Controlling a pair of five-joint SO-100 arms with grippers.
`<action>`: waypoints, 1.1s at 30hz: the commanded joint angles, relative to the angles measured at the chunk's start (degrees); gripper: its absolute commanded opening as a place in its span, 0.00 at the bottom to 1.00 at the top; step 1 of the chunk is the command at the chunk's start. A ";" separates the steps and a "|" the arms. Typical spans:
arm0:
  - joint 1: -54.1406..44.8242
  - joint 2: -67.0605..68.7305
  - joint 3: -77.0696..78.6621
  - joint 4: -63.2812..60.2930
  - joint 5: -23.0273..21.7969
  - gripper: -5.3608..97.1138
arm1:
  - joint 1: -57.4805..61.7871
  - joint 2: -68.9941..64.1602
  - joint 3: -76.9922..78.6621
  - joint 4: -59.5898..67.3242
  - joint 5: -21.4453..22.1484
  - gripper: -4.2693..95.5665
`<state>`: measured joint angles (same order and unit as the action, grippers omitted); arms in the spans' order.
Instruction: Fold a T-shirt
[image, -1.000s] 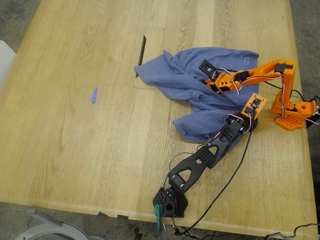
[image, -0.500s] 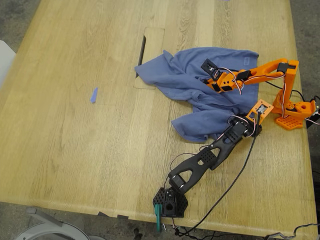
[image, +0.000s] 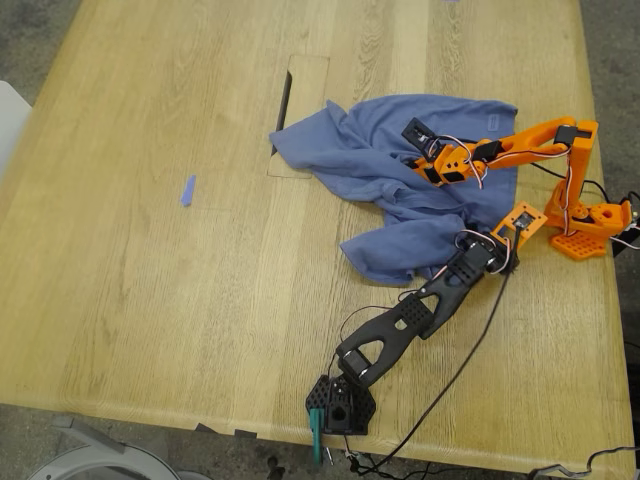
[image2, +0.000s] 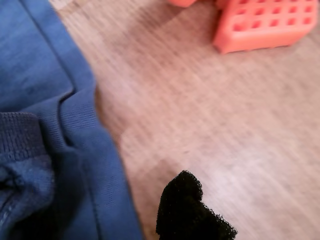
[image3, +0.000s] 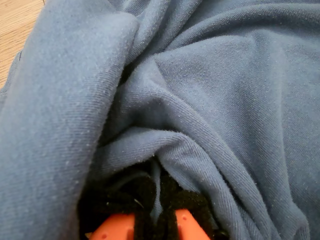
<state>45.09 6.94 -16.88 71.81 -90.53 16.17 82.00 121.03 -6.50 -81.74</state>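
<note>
The slate-blue T-shirt (image: 400, 170) lies crumpled on the wooden table (image: 150, 280), toward the exterior view's right. The orange arm carries my second gripper (image: 422, 165), which sits on top of the heap. In the second wrist view its pads (image3: 175, 200) are shut on a fold of the T-shirt (image3: 200, 100). The black arm carries my first gripper (image: 503, 250), just beside the cloth's lower lobe. In the first wrist view only one black fingertip (image2: 190, 210) shows, over bare wood, a little apart from the T-shirt's ribbed hem (image2: 75, 125).
The orange arm's base (image: 585, 225) stands close to my first gripper and shows as an orange grid block (image2: 265, 25). The black arm's base (image: 340, 405) sits at the near table edge with a trailing cable (image: 450, 370). There is a dark slot (image: 285, 100) and a small blue scrap (image: 187, 190).
My first gripper has swung toward the exterior view's right and lower, off the cloth and nearer the orange base. My second gripper shifted slightly and stays on the fold.
</note>
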 joint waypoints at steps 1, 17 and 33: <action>-2.90 1.14 -1.85 -0.88 2.72 0.60 | -0.62 2.20 -1.67 0.35 -0.44 0.04; -2.55 -6.50 -1.85 1.14 8.61 0.46 | -0.70 2.81 -0.35 -0.44 -0.44 0.04; -3.08 -7.91 -1.67 6.68 9.32 0.13 | -1.41 4.04 -0.18 -0.18 -0.53 0.04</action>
<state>42.80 0.00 -17.05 75.76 -81.83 15.29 82.44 121.03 -6.50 -81.74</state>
